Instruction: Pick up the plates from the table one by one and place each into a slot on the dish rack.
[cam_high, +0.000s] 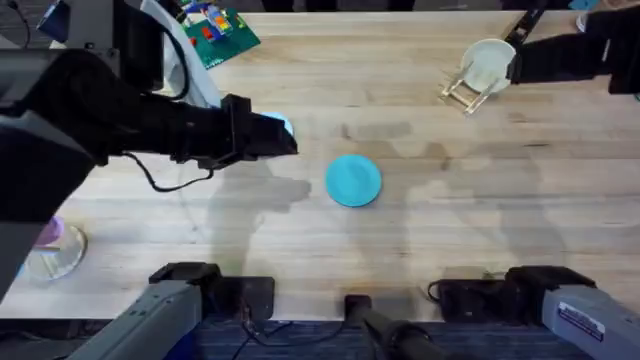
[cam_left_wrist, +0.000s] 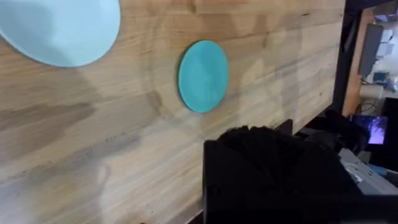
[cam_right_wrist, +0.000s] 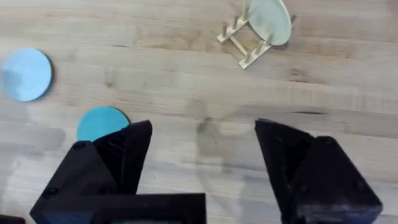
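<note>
The teal plate (cam_high: 353, 181) lies flat near the middle of the table (cam_high: 450, 200); it also shows in both wrist views (cam_left_wrist: 203, 76) (cam_right_wrist: 101, 123). The pale sky-blue plate (cam_high: 285, 124) lies flat to its left, mostly hidden under my left gripper (cam_high: 272, 136), which hovers over it; more of this plate shows in the wrist views (cam_left_wrist: 62, 25) (cam_right_wrist: 26, 74). The dish rack (cam_high: 462, 93) (cam_right_wrist: 244, 45) stands at the far right with a cream plate (cam_high: 489, 63) (cam_right_wrist: 270, 18) upright in it. My right gripper (cam_high: 522, 62) (cam_right_wrist: 202, 149) hangs open and empty, raised beside the rack.
A green baseplate with toy bricks (cam_high: 215, 35) sits at the far left. A clear glass dish (cam_high: 55, 250) with something purple in it lies near the front left edge. Bare wood lies between the teal plate and the rack.
</note>
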